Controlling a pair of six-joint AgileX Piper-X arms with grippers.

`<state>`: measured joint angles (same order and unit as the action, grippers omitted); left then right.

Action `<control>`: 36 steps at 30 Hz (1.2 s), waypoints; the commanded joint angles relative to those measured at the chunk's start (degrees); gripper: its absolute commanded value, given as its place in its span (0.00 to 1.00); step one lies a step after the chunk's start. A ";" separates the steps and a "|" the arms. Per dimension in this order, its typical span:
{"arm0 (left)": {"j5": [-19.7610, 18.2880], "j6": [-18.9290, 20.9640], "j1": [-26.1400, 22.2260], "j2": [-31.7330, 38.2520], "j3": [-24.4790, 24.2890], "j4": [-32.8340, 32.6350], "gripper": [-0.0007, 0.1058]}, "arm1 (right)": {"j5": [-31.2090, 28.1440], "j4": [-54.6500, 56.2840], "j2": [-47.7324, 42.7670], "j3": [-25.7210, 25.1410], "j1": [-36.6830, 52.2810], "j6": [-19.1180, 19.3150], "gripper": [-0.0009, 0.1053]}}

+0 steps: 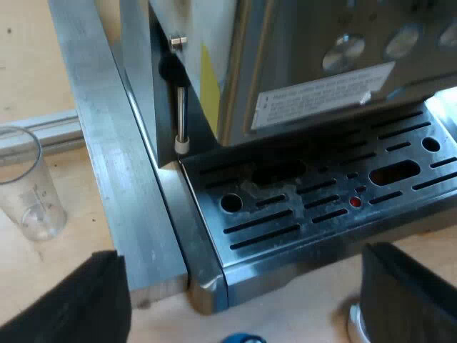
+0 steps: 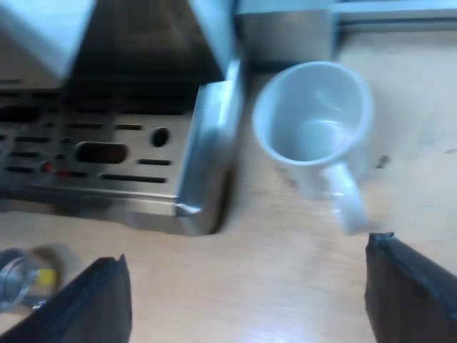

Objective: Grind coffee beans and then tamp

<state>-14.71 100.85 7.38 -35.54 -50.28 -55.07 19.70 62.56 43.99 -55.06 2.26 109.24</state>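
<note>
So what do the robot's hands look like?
They aren't hands like yours. Each one is a gripper with two black fingers. The left gripper has plain, matte black fingers that are broad, with slanted, wedge-shaped tips. The right gripper looks just the same, and its black fingers have no markings I can see.

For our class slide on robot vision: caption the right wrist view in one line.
Open right claw hovering near an empty white mug beside the espresso machine's drip tray.
</note>
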 commanded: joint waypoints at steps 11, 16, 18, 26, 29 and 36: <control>6.09 -0.97 -0.05 10.30 -0.67 -0.77 0.65 | 0.72 1.88 -13.53 -0.40 5.56 6.04 0.65; 6.09 -3.30 -0.05 16.03 -0.67 -0.75 0.65 | 3.60 2.18 -19.81 -0.41 5.56 6.47 0.65; 6.33 -3.91 -0.05 18.70 -0.67 -0.75 0.65 | 5.83 3.02 -22.57 -0.41 5.42 6.32 0.65; 6.44 -3.89 -0.05 24.70 -0.67 -1.14 0.65 | 6.29 4.34 -31.15 0.52 5.42 6.16 0.65; 6.44 -3.89 -0.05 26.48 -0.67 -2.82 0.65 | 6.29 4.58 -33.82 1.61 5.42 5.11 0.65; 6.44 -3.89 -0.05 30.57 0.55 -6.94 0.65 | 6.29 7.05 -43.61 6.22 5.42 3.67 0.65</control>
<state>-8.94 96.93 7.38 -5.74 -49.88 -61.31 25.42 69.20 1.89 -49.19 7.80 112.64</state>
